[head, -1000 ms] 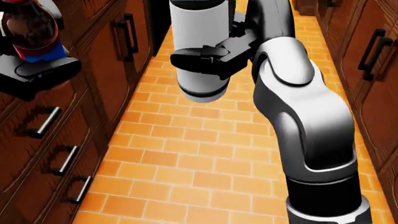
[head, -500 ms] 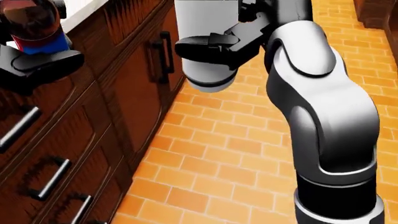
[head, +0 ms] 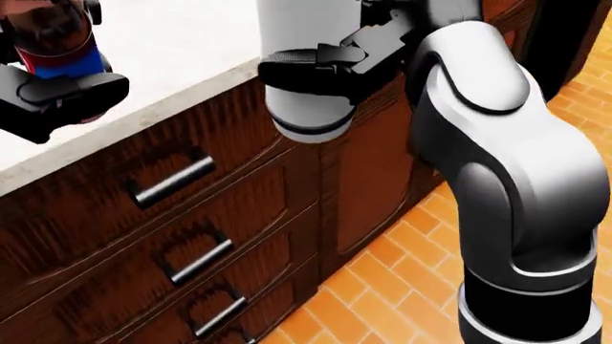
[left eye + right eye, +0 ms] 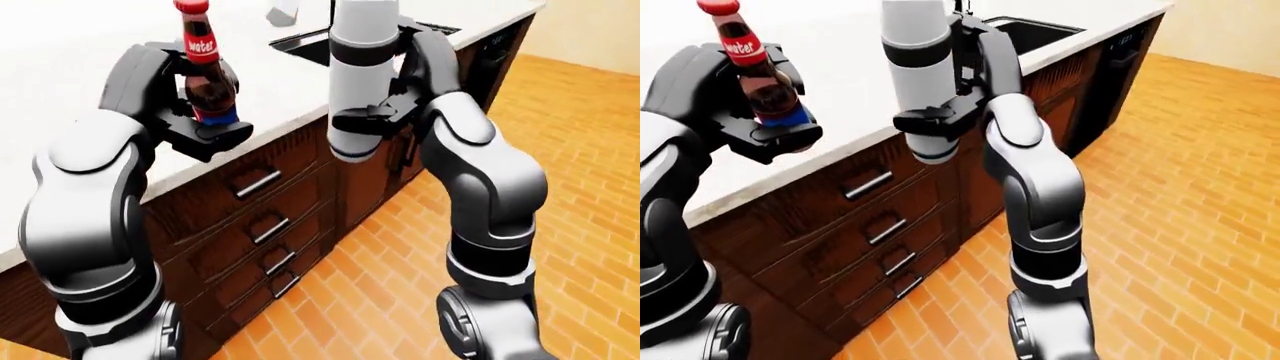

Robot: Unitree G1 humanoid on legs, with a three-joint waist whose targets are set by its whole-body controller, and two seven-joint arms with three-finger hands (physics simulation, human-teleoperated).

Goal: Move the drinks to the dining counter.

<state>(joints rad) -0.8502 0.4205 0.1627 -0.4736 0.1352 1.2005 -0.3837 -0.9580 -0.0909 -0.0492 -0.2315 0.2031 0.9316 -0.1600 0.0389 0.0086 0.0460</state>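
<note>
My left hand (image 4: pixel 195 112) is shut on a dark cola bottle (image 4: pixel 206 79) with a red cap and a red and blue label. It holds the bottle upright above the edge of the white counter (image 4: pixel 70 45). My right hand (image 4: pixel 375 112) is shut on a tall white and grey tumbler (image 4: pixel 360 75), held upright above the counter's edge. Both drinks also show in the right-eye view, the bottle (image 4: pixel 758 75) at the left and the tumbler (image 4: pixel 920 82) to its right. The head view shows only the bottle's lower part (image 3: pixel 52 39) and the tumbler's bottom (image 3: pixel 306 79).
Dark wood drawers with metal handles (image 4: pixel 258 184) run under the counter. A black sink (image 4: pixel 1025 31) is set in the counter at the top of the view. An orange brick floor (image 4: pixel 560 187) lies to the right. A dark appliance front (image 4: pixel 495 52) stands past the sink.
The whole view has swung: the brick floor has slid out to the right and the counter top and drawers have come into view. Both hands still hold their drinks.
</note>
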